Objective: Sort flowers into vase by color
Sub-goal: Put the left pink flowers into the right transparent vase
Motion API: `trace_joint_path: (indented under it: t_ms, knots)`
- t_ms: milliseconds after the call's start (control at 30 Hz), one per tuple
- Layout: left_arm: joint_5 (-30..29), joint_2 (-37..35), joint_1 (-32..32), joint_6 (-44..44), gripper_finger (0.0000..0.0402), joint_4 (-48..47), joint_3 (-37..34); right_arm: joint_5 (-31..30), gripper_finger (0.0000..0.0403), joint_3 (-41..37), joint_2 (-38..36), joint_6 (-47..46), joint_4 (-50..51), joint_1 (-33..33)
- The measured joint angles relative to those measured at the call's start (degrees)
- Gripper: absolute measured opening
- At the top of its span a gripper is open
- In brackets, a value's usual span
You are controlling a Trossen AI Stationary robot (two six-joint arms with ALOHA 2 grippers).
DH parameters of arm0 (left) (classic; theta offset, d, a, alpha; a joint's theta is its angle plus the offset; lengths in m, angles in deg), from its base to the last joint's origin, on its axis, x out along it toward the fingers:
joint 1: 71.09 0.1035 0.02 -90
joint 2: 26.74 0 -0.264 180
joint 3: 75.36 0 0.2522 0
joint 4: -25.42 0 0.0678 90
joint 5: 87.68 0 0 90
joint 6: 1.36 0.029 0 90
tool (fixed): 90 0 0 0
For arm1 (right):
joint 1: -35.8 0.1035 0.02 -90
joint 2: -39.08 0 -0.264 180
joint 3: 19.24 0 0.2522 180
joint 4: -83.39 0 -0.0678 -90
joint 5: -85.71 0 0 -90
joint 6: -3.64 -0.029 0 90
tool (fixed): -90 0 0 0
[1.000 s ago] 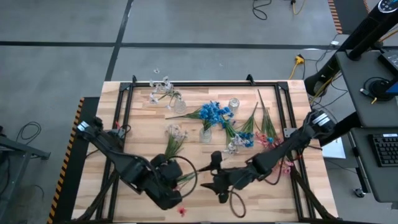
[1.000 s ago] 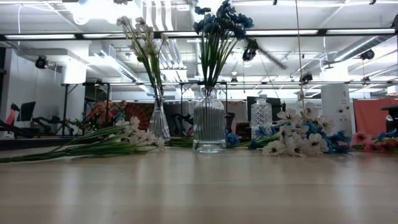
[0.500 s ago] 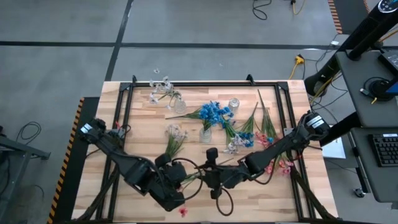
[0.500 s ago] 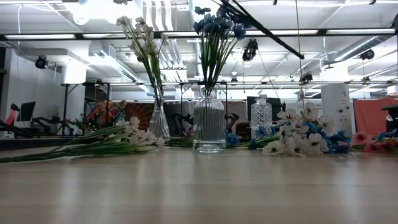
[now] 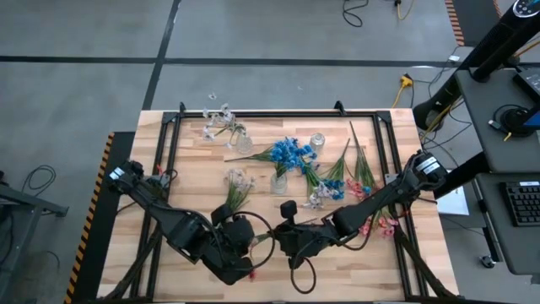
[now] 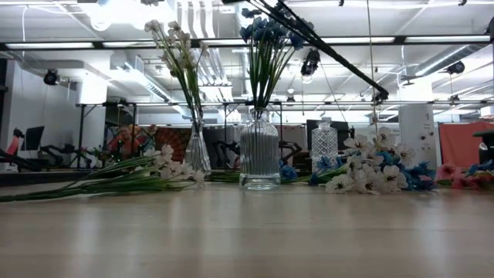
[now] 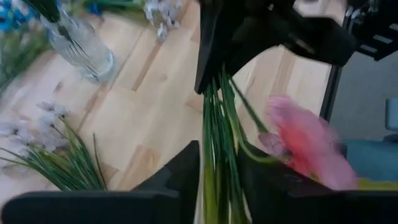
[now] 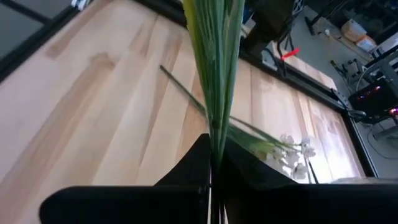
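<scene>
Here, right pincer [image 8: 214, 186] clenched on green stems of pink flower [image 7: 305, 140]. Left pincer [image 7: 217, 171] facing it, fingers apart around same stems, pink blossom just beside, above counter [image 5: 194, 181].

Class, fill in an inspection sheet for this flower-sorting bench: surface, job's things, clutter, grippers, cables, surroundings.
Surface: wooden table, black frame.
Job's things: blue flowers in ribbed vase; white flowers in slim vase; cut-glass vase empty; loose flowers lying at centre and right; pink spray held between the arms.
Clutter: nothing seen.
Grippers: left gripper, jaws around the stems; right gripper shut on the same stems.
Cables: yellow cable on floor.
Surroundings: desk with keyboard at right.
</scene>
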State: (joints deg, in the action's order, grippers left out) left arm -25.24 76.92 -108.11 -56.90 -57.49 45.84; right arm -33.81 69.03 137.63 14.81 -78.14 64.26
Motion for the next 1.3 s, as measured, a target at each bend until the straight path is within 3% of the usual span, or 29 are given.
trace_joint_path:
  t_ms: [167, 300, 467, 600, 867, 1067, 1300]
  knots:
    - [-6.50, -0.05, -1.53, 5.50, 0.0149, -1.90, 2.43, 0.69, 0.0013, -0.02, -1.00, -1.44, 7.39, -0.07]
    - [-20.57, -0.17, -4.34, 10.14, 0.0168, -2.20, 2.34, 7.66, 0.0013, -0.77, -2.60, -4.46, 15.16, -1.66]
    - [-25.05, -0.17, -6.93, 14.30, 0.0167, -2.09, 1.79, 15.06, 0.0013, -4.53, -6.89, -4.41, 15.69, -3.43]
    - [-22.65, -0.17, -9.00, 21.47, 0.0155, 1.12, -0.37, 15.99, 0.0013, -9.55, -12.39, -3.49, 12.67, -3.30]
    - [-9.38, -0.17, -9.58, 48.60, 0.0119, 28.13, -8.71, 21.03, 0.0013, -26.26, -28.05, -2.68, -7.79, -3.08]
    - [-8.77, -1.77, -7.60, 53.78, 0.0085, 36.20, -14.83, 21.01, 0.0013, -32.17, -35.67, 0.53, -18.24, -3.10]
    - [-1.14, -10.03, -3.92, 59.68, 0.0053, 51.29, -28.22, 21.00, 0.0013, -32.39, -39.75, 2.07, -21.41, -3.19]
